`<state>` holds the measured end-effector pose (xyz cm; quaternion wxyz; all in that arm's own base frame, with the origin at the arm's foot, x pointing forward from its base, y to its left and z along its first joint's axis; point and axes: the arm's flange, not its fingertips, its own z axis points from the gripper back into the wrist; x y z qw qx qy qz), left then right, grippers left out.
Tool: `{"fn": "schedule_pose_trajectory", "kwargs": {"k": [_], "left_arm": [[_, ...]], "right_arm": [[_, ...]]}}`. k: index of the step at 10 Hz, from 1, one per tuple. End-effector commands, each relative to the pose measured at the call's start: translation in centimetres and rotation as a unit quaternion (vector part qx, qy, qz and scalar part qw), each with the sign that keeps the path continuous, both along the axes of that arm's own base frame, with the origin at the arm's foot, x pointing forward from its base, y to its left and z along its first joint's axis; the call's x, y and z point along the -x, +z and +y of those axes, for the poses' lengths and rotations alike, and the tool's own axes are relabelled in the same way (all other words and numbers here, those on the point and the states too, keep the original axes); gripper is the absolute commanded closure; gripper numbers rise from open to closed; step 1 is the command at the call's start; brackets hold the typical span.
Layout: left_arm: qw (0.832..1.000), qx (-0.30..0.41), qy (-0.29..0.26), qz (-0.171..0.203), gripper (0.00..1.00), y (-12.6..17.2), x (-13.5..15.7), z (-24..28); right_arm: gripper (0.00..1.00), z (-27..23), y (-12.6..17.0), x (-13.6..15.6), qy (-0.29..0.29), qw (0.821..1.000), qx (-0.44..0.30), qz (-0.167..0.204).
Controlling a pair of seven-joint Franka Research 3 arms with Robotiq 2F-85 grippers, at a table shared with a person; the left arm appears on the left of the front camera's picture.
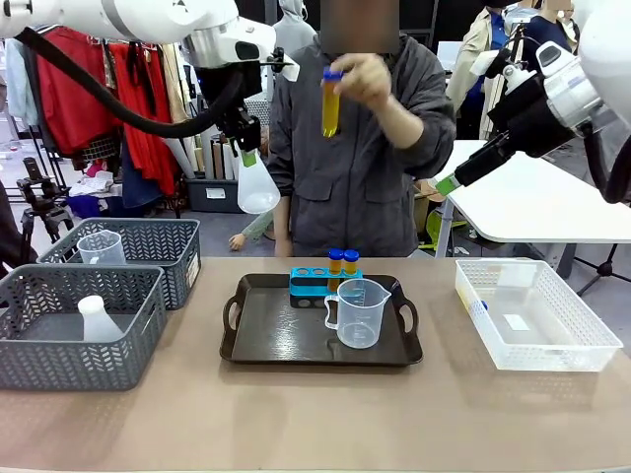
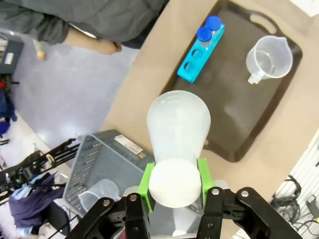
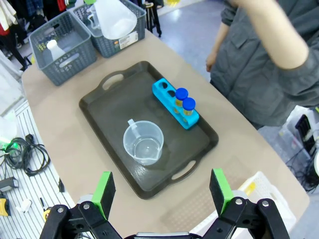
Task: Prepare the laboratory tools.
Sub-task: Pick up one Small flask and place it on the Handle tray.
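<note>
Pinches the neck of a white translucent conical flask [image 2: 178, 124] in the left fingers [image 2: 145, 180], aloft at ten o'clock of the dark handled tray [image 1: 276, 330], seemingly bound there. Holds right fingers [image 3: 104, 191] spread, empty, at two o'clock, perhaps awaiting the person's raised blue-capped yellow-orange test tube [image 1: 330, 106].

Tube rack [image 1: 308, 281]: right end, at tray's [image 1: 286, 345] far edge, masked by beaker [image 1: 359, 312].
Flask [image 3: 113, 17]: neck partly masked by left fingers.
Near grey basket [image 1: 79, 370]: left end cut off.

Red garments [image 1: 61, 94] hang left; a white table [image 1: 537, 202] stands right.
</note>
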<state>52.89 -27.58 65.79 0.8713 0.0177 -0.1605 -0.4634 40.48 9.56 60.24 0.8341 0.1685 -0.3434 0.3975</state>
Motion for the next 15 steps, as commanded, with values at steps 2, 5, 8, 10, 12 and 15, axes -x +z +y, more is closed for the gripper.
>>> {"fn": "schedule_pose_trajectory", "kwargs": {"k": [2,5,8,10,12,15], "left_arm": [[1.0,0.009,-0.014,0.011,1.0,-1.1,0.5,0.4],[1.0,0.005,-0.013,0.02,1.0,-0.1,0.6,1.0],[1.0,0.003,0.001,0.023,1.0,0.5,0.8,2.0],[0.999,0.0,-0.014,0.034,1.0,0.5,1.0,1.9],[1.0,-0.005,0.006,0.024,1.0,0.2,0.6,1.4],[1.0,-0.005,0.006,0.024,1.0,0.2,0.6,1.4]], "right_arm": [[0.0,0.0,0.0,-0.1,0.004,1.0,-0.015,0.001],[0.0,0.0,0.0,-0.1,0.004,1.0,-0.015,0.001],[0.0,0.0,0.0,-0.1,0.004,1.0,-0.015,0.001],[0.0,0.0,0.0,-0.1,0.004,1.0,-0.015,0.001],[0.0,0.0,0.0,-0.1,0.004,1.0,-0.015,0.001],[0.0,0.0,0.0,-0.1,0.004,1.0,-0.015,0.001]]}}
